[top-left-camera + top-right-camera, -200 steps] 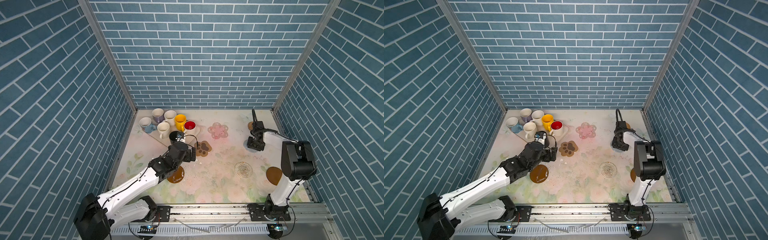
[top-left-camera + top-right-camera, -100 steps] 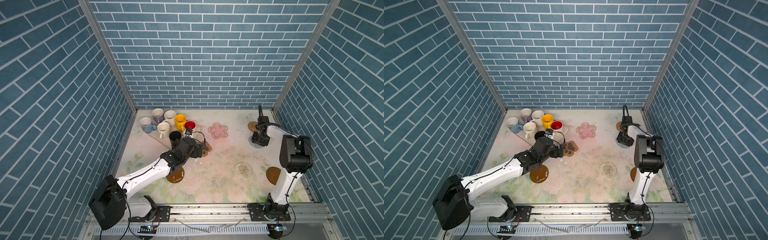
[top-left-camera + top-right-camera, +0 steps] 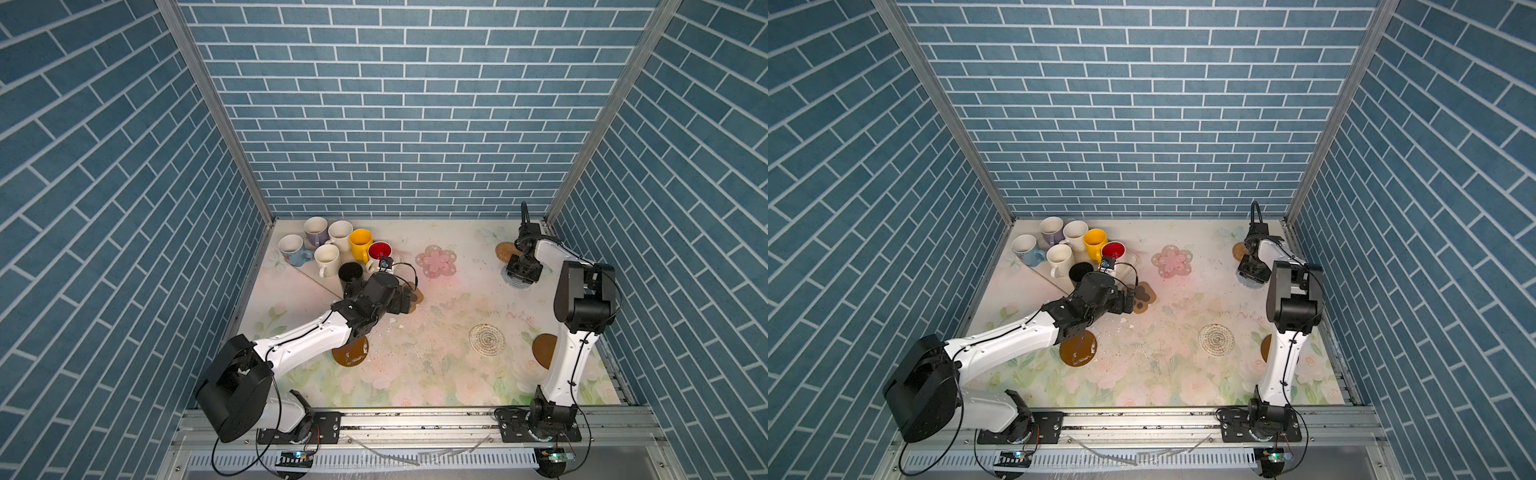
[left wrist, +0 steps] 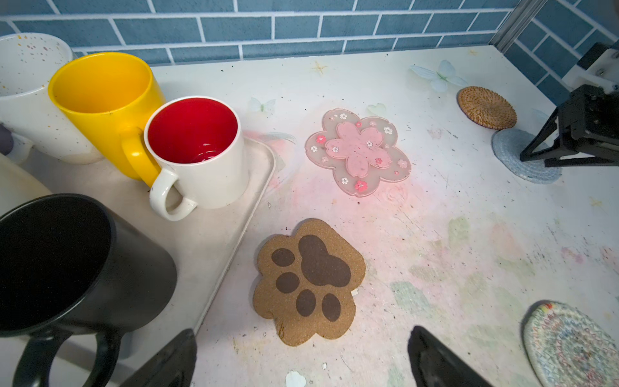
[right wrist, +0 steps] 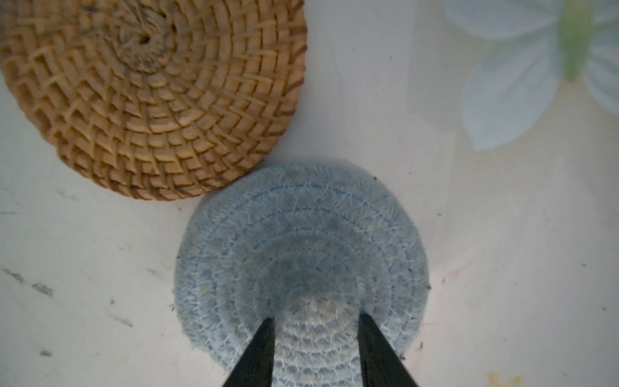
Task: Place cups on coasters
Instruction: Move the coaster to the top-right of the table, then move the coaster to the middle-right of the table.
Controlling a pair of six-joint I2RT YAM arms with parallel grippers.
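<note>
Far right, right claw (image 5: 316,318) hangs part-open over the blue woven round coaster (image 5: 301,234); left claw (image 4: 301,331) gapes empty near the black ceramic mug (image 4: 134,268), and one careless swing could topple it.

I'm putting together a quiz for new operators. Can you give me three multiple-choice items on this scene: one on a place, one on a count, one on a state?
1. Where does the blue woven coaster lie? A) under a mug B) right beside the rattan coaster C) alone at the near edge
2. How many mugs are in view? A) five B) nine C) seven
3. The left hand is: A) open and empty B) shut on a mug C) shut on a coaster
Key: 1 B, the right wrist view shows the two edge by edge; 2 C, seven count out in both top views; 3 A, its fingers stand wide apart, gripping nothing.
</note>
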